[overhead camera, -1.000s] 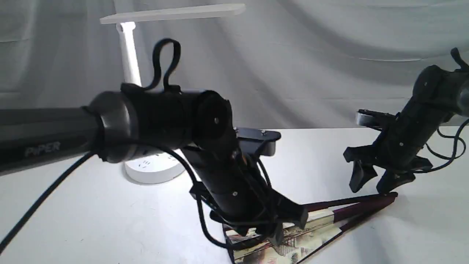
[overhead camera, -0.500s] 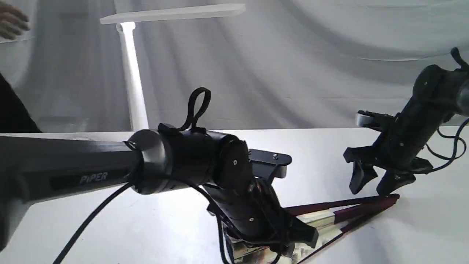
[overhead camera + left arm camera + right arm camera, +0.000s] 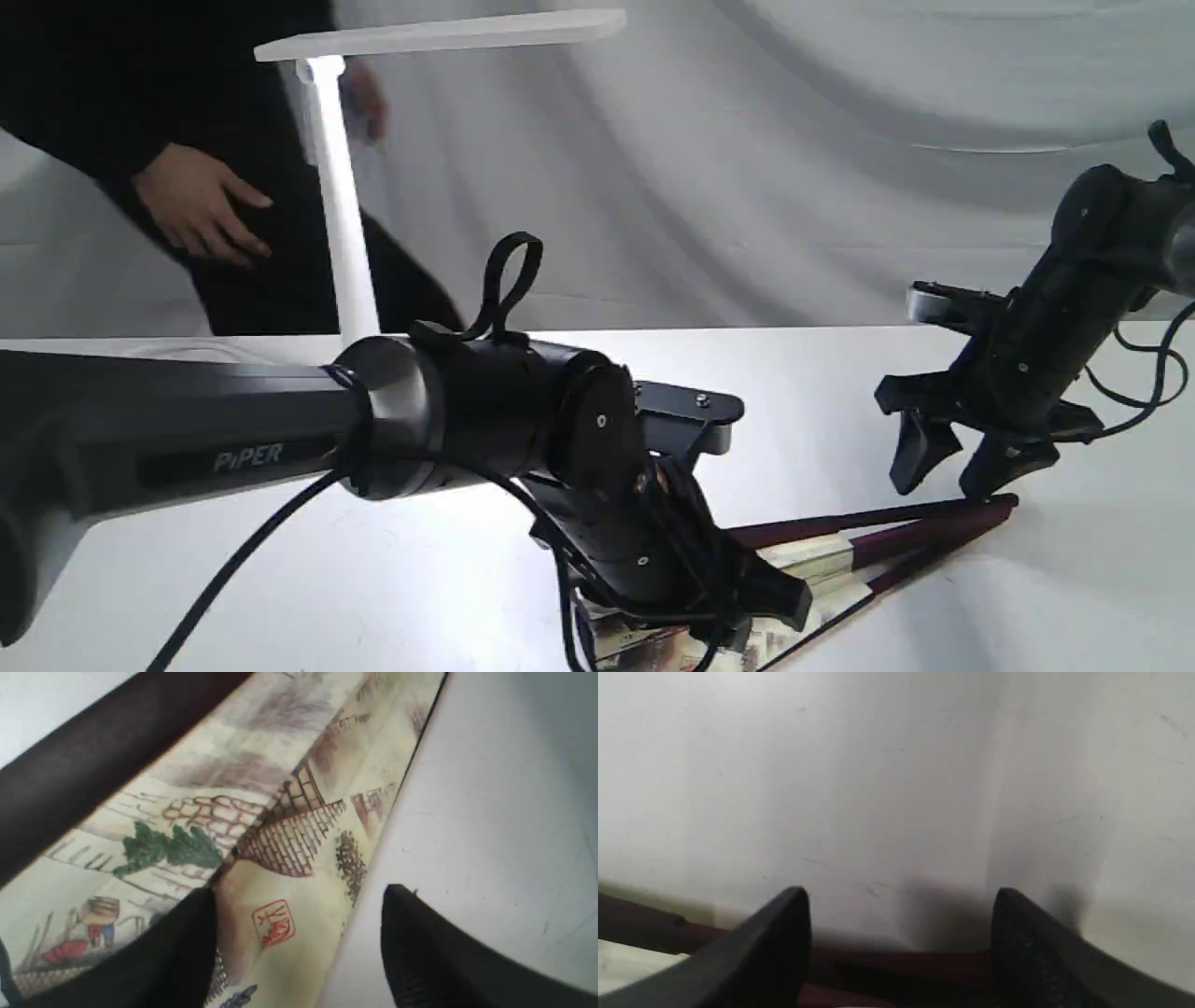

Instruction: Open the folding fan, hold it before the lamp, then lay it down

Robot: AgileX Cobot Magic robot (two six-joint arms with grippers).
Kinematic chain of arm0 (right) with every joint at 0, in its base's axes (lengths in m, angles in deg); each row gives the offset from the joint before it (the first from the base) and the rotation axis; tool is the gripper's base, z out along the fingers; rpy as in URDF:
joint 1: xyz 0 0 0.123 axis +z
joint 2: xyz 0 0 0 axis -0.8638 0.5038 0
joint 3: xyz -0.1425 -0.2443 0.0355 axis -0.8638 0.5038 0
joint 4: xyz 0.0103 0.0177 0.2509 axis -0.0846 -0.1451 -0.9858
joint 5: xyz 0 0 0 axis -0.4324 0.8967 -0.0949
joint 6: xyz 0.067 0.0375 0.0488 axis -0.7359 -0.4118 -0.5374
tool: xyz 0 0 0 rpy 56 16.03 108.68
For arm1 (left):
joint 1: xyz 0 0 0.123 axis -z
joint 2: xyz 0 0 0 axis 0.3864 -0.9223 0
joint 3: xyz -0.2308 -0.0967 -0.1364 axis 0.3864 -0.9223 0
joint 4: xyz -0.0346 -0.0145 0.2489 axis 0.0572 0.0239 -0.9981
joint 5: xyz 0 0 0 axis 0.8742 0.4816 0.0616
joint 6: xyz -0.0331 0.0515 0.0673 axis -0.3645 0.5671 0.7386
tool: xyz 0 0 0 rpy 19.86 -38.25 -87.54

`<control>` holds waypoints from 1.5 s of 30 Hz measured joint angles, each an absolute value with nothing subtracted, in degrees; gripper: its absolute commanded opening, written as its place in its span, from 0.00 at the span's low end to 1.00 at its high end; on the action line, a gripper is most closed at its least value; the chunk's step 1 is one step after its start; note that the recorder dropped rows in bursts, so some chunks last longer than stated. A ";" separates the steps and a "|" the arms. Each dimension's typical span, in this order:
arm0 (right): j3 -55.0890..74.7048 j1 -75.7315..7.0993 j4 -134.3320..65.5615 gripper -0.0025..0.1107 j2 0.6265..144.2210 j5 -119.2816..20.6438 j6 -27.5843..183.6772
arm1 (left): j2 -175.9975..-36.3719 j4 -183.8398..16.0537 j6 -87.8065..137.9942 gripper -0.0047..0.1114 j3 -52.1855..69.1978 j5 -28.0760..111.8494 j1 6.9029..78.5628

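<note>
Pleated cream paper folding fan (image 3: 822, 558) with maroon ribs lies partly spread on the white table (image 3: 420, 579), white desk lamp (image 3: 341, 205) behind. Left gripper (image 3: 301, 893) and right gripper (image 3: 901, 891) hover over it, fingers spread, empty; we judge laying-down done.

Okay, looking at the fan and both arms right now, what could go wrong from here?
The left gripper is open, one of its fingers seemingly on the painted paper of the folding fan; dragging or closing there could crease it. A person's hand is near the lamp behind the left arm, so a lift might strike either.
</note>
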State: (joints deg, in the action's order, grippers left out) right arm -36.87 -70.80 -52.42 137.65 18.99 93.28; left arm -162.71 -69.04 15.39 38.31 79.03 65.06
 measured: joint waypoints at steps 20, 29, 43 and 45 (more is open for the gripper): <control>-36.87 -70.80 -52.55 0.53 137.65 20.07 92.44 | -165.01 -70.37 15.50 0.49 38.31 75.37 65.06; -36.87 -70.80 -52.65 0.53 137.65 20.15 91.26 | -165.73 -70.98 15.10 0.49 38.31 67.70 65.06; -36.87 -70.80 -54.92 0.53 137.65 20.38 90.92 | -165.73 -70.98 9.45 0.49 38.31 65.73 62.13; -36.87 -70.80 -54.92 0.53 137.65 20.38 90.92 | -165.73 -70.98 9.45 0.49 38.31 66.68 62.35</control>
State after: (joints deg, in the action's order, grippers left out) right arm -36.87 -70.80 -54.92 137.65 20.38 90.92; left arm -165.73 -70.98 9.45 38.31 66.68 62.35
